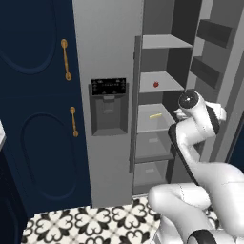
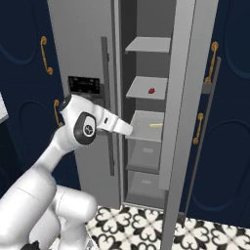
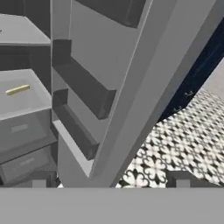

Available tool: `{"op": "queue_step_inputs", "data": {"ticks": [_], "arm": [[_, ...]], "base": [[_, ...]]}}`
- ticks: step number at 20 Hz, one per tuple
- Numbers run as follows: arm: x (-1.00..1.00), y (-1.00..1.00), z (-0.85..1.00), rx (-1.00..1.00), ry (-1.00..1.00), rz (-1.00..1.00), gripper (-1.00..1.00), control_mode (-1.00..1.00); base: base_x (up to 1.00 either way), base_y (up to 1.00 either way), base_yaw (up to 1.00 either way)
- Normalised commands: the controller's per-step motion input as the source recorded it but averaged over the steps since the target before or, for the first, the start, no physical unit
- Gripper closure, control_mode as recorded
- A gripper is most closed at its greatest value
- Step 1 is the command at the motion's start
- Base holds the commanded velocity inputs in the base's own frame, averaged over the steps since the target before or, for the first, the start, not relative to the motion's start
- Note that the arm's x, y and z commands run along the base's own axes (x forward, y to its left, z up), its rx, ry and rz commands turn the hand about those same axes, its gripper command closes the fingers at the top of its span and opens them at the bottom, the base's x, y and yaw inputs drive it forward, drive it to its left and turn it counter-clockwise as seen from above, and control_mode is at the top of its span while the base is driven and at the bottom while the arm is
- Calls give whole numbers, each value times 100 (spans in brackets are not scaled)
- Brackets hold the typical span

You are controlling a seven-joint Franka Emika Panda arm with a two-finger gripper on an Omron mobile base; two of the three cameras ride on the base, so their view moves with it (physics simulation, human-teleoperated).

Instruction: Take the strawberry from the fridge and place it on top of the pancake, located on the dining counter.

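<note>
Right now I am looking at the tall light-grey two-door fridge [image 1: 109,62], whose right-hand door [image 2: 183,97] is swung wide, baring grey inner shelves. The tiny round red strawberry [image 1: 156,84] sits alone on the second shelf from the top, toward the front; from the right base camera I see the same berry [image 2: 151,91] near the middle of that shelf. One shelf below the strawberry lies a pale yellow stick-shaped item [image 1: 155,116], which the hand camera also catches [image 3: 18,89]. Below that shelf come two grey drawers [image 1: 152,143]. The closed left door carries a black dispenser panel and recess [image 1: 109,107].

My white arm [image 2: 83,128] reaches toward the fridge opening at about the level of the stick's shelf, lower than the strawberry. The two-finger gripper [image 3: 111,183] shows its dark tips well apart, holding nothing, and it faces the open door's inner bins [image 3: 81,89]. Navy cabinets with gold handles [image 1: 66,59] flank the fridge, and black-and-white patterned floor tiles [image 1: 81,221] lie before it.
</note>
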Motion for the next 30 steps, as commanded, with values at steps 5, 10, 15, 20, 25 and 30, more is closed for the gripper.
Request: {"op": "queue_step_inputs", "data": {"ticks": [5,10,15,20,25,30], "arm": [[-24,66,0,16,-8,21,-100,-100],[-24,62,0,15,-8,22,-100,-100],[-27,51,0,16,-3,22,-100,-100],[-60,22,17,5,3,10,-100,-100],[-71,-4,19,0,2,1,-100,-100],[-28,-2,-9,0,4,0,-100,-100]], "base": [[0,0,0],[0,0,0],[0,0,0],[0,0,0],[0,0,0],[0,0,0]]}}
